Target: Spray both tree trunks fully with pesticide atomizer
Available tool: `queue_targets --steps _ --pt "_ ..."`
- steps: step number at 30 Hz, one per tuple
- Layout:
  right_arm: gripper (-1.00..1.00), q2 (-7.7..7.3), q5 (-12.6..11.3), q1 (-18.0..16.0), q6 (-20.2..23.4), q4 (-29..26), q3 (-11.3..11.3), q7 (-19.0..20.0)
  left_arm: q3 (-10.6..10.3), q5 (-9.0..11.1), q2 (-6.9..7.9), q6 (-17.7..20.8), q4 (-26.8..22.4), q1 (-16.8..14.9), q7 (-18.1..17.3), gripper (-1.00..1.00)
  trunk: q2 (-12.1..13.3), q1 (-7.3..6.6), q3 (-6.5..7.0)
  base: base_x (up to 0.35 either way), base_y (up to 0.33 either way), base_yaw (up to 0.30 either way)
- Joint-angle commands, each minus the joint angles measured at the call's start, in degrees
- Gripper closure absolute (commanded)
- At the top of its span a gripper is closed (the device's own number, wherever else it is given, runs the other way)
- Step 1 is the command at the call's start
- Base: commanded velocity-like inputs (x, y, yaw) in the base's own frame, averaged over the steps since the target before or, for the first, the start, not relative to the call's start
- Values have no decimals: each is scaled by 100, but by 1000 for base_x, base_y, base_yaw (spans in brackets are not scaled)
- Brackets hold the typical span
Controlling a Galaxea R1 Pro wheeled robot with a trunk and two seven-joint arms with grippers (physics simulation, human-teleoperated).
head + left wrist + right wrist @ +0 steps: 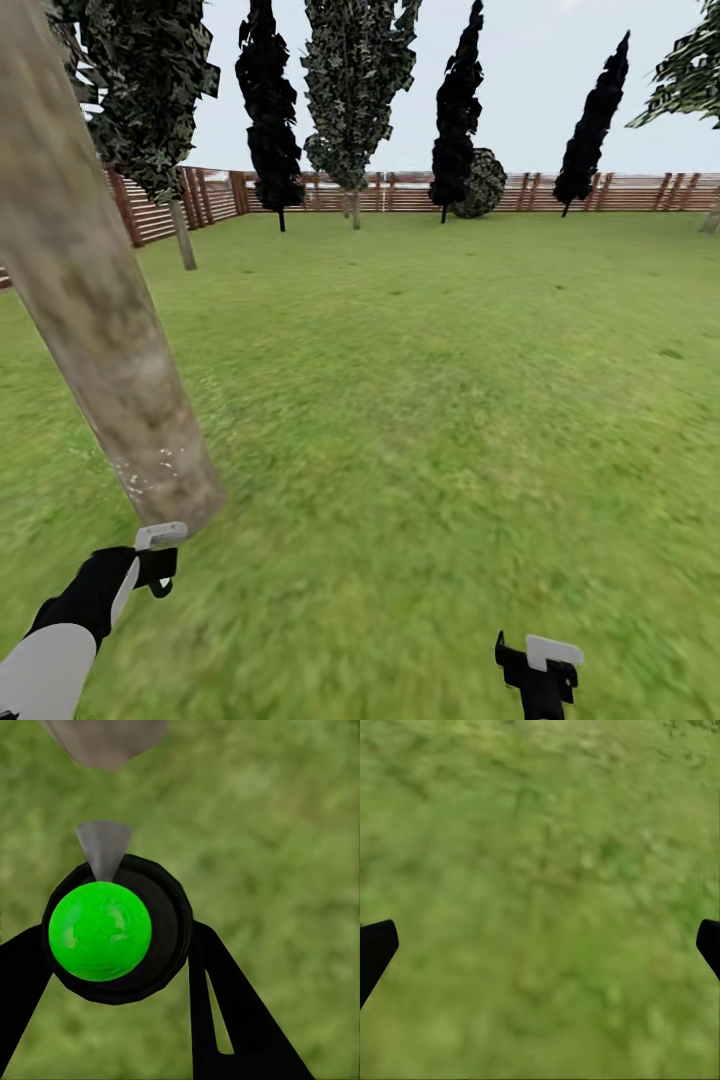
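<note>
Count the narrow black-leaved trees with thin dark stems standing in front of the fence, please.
3. One narrow black-leaved tree stands toward the left of the brown slatted wooden fence, one near the middle beside a round leafy bush, one toward the right. Others may be hidden.

White-and-black arms with black pincers

The left arm (pixel 50 655) has a white forearm shell and black wrist; each black pincer, left (pixel 160 560) and right (pixel 540 672), carries a pale grey housing on top.
</note>
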Motion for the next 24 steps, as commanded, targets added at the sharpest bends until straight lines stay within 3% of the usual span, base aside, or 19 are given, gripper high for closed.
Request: queue_targets --steps 1,13,24 --pt "-100 0 55 -2 -14 4 -45 -14 39 -60 -5 26 -9 -6 -50 100 -2 1 -5 209 -206 276" --pt "-100 0 55 -2 -14 4 -45 -13 24 -60 -10 25 -9 -6 -49 100 -2 1 -5 185 -221 271" --pt "-100 0 55 -2 -14 4 -45 -13 31 -60 -10 24 -9 -6 -51 100 -2 1 -5 170 -231 54"
